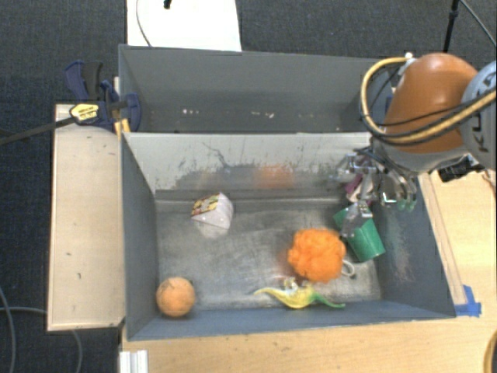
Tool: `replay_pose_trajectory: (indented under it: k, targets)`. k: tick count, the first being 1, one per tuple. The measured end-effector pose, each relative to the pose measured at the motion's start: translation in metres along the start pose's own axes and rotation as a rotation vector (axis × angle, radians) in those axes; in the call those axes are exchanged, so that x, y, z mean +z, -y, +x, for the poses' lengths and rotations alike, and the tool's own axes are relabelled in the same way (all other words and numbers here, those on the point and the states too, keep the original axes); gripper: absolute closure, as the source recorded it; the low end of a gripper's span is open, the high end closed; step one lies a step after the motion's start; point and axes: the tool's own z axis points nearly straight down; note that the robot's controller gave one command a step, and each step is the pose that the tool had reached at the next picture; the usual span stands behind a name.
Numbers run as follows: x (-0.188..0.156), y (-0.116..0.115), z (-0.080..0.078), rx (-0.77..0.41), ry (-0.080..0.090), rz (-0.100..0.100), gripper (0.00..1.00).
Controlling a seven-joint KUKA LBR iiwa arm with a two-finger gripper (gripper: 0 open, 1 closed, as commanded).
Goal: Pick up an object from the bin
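Green cup (365, 241), seemingly tilted, right side of bin (141, 231).

Robotics lab, grey metal bin (248, 92), carpet (46, 22)

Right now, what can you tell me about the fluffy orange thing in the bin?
The orange puff looks soft and crinkly, like a scrunched sponge. It is bright orange all over, lumpy and roughly round. It rests on the floor of the bin, toward the right front. A green cup lies against its right side, or nearly so, and a yellow toy lies just in front. The tool is over the cup, not on the puff.
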Motion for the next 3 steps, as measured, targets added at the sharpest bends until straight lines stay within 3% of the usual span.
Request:
replay_pose_trajectory:
  k: [1,2,3]
  targets:
    - [-0.005,0.000,-0.002,-0.002,0.008,0.001,0.00]
    - [0.063,-0.023,0.032,-0.015,0.013,0.001,0.00]
    - [0.090,-0.029,0.043,-0.015,0.006,0.003,0.00]
